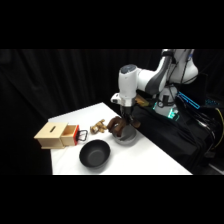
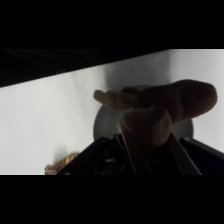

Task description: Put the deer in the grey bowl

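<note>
My fingers clasp the dark reddish-brown deer, lying sideways. It hangs right above the small grey bowl near the table's right edge.

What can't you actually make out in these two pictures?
- Grey bowl: in the wrist view the deer covers most of it; in the side view the deer hides its inside.
- Tan figure: wrist view, cut off at the bottom.
- Wooden box: contents unseen.
</note>
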